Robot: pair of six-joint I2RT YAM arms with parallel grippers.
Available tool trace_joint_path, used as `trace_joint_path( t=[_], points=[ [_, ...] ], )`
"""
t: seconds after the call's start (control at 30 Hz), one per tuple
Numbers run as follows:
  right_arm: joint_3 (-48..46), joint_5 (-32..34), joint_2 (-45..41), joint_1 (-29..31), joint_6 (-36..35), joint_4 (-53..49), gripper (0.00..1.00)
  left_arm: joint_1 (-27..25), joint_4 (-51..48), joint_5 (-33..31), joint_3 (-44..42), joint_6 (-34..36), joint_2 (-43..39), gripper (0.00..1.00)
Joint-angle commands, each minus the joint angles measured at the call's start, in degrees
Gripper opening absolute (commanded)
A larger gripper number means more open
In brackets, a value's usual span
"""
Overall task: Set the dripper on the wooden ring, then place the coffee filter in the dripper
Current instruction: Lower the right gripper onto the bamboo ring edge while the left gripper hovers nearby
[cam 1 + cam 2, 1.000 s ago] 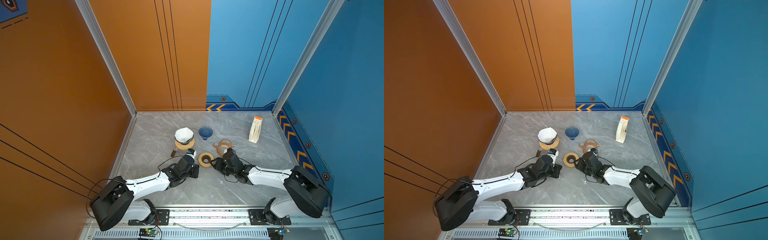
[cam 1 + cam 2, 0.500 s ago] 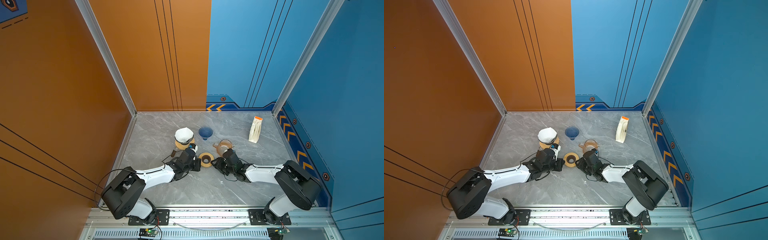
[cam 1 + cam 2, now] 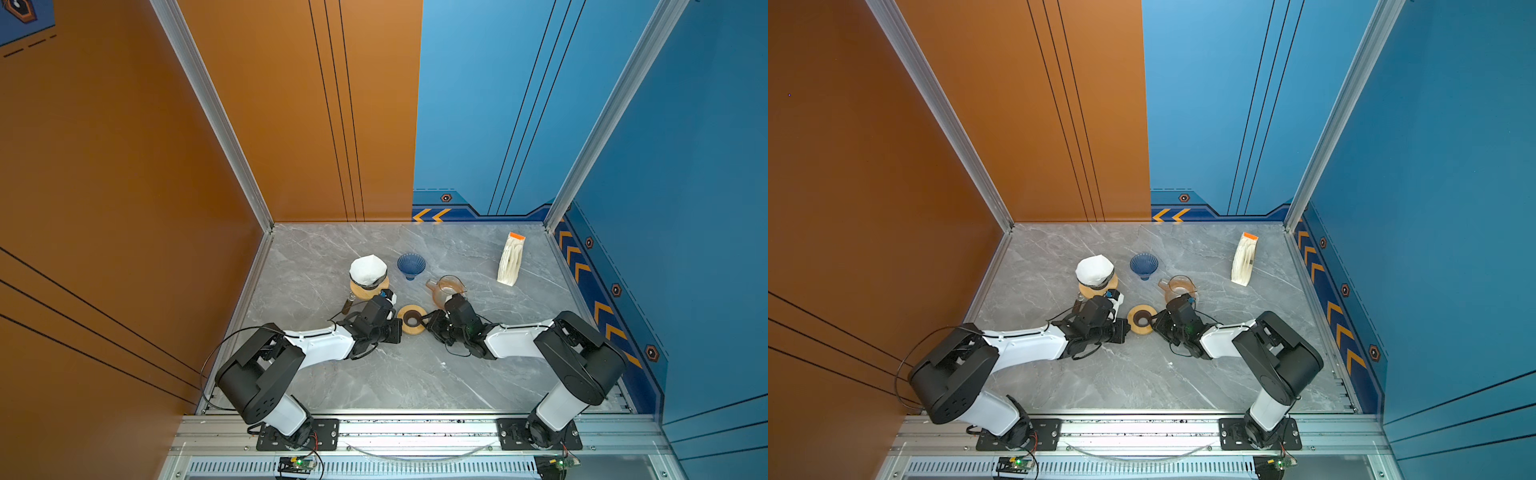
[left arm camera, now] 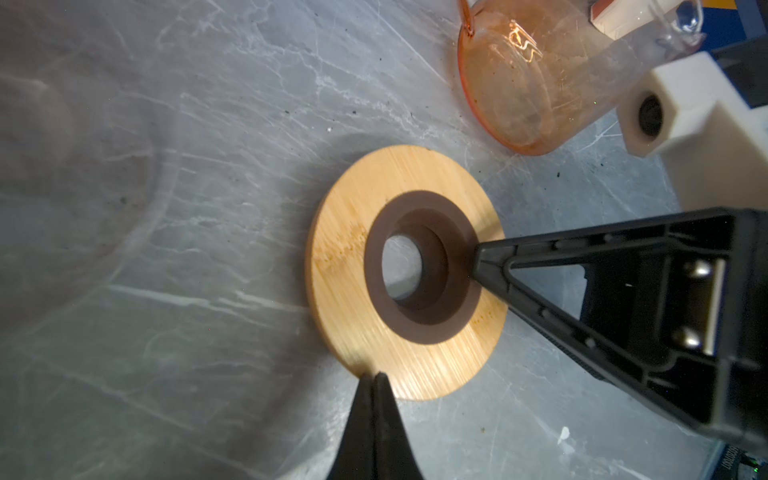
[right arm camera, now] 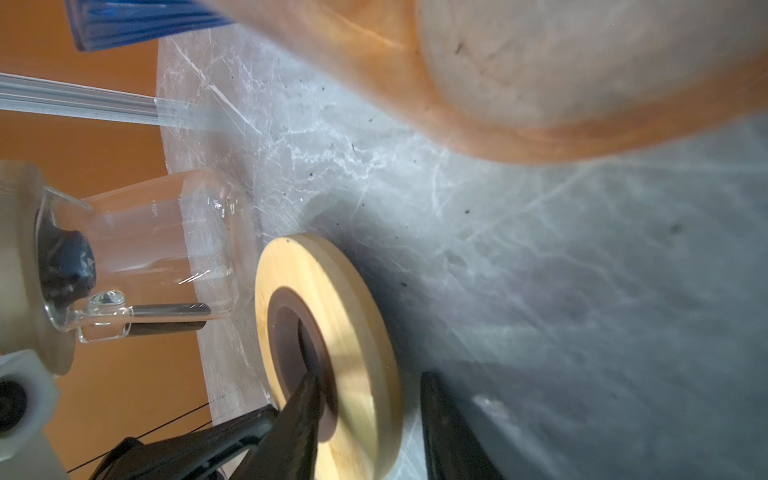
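One wooden ring [image 3: 411, 319] between end effectors [image 3: 397, 329] [image 3: 430, 322], amber carafe [image 3: 446, 286] beside

A robotics lab test cell is shown: a grey marbled counter [image 3: 395, 382] is enclosed by orange wall panels [image 3: 124, 187] and blue wall panels [image 3: 685, 166], framed with aluminium posts [image 3: 216, 112]; a left arm [image 3: 320, 345] and a right arm [image 3: 515, 345] are bolted to an aluminium rail [image 3: 415, 428].
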Motion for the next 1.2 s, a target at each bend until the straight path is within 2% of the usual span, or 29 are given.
trace_joint_path(
  t=[0.0, 0.4, 0.53, 0.97, 1.17],
  points=[
    [0.22, -0.28, 0.96, -0.25, 0.65, -0.70, 0.38, -0.16, -0.38, 0.51, 1.58, -0.01, 1.18, 0.00],
    [-1.01, 6.04, -1.52, 1.24, -0.21, -1.69, 0.38, -0.10, -0.31, 1.21, 2.71, 0.21, 0.50, 0.00],
    [-0.95, 7.86, -1.60, 3.60, -0.32, -1.96, 0.38, -0.02, -0.27, 1.54, 3.08, 0.57, 1.45, 0.00],
    [-0.42, 9.51, -2.12, 4.05, -0.39, -4.51, 0.38, 0.74, -0.35, 1.58, 1.05, 0.25, -1.62, 0.00],
    [-0.42, 9.69, -2.54, 3.98, -0.65, -4.85, 0.38, 1.07, -0.37, 2.49, 3.41, 1.11, 0.19, 0.00]
  ],
)
